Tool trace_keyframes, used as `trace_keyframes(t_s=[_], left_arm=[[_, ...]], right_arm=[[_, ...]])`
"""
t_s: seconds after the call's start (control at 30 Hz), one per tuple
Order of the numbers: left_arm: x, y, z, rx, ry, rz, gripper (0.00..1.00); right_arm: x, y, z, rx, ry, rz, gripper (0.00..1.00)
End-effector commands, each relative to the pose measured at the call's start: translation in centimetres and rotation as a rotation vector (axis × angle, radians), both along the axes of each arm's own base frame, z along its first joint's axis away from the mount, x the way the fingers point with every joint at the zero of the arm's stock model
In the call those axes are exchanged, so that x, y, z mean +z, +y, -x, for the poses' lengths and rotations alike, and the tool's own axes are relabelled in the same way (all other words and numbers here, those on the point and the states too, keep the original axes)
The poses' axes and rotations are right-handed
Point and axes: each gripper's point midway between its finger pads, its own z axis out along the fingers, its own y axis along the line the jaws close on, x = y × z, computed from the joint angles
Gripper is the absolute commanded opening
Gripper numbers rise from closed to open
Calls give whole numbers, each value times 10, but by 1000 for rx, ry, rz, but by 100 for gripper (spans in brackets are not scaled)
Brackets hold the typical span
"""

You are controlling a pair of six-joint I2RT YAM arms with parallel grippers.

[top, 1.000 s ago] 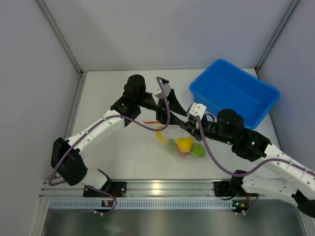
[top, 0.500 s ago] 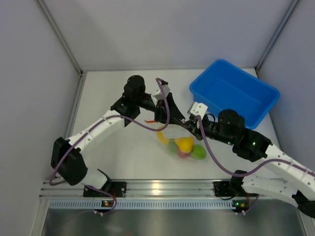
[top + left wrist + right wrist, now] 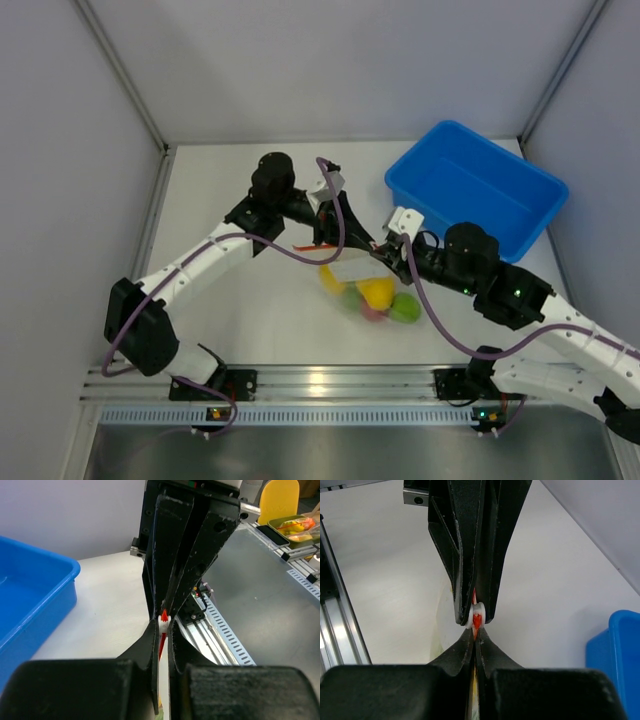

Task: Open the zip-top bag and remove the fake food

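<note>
Top external view shows barely any shift: left end effector (image 3: 362, 246) has just closed and right end effector (image 3: 383, 256) stays clamped tip-to-tip on the zip-top bag (image 3: 348, 272), so the fake food (image 3: 378, 293) likely remains sealed inside.

Looked like a robotics lab test cell to me, not anybody's home: a white table (image 3: 235, 320) boxed in by plain grey panels (image 3: 330, 60), a slotted aluminium rail (image 3: 330, 381) along the near edge, and a grey metal benchtop (image 3: 265, 590) beyond it.
</note>
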Motion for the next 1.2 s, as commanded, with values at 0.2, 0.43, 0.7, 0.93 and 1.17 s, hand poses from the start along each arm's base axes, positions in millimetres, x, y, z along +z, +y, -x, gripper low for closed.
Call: trace_keyframes(t_s=[0.2,0.43,0.7,0.93,1.17], left_arm=[[-11,25,-26,60,-24,9,0],[-43,51,-56,157,47,-33,0],[-80,91,-102,322,190,-87,0],[-99,106,-116,390,233,-105,0],[-111,117,-121,402,315,-122,5]], right_arm=[[56,-27,-9,-129,-124,-142,0],[69,-46,-5,-179,-146,-168,0],[76,-61,7,-185,-134,-187,0],[68,-68,11,-192,-115,-170,0],[56,-63,16,-166,-79,-184,0]])
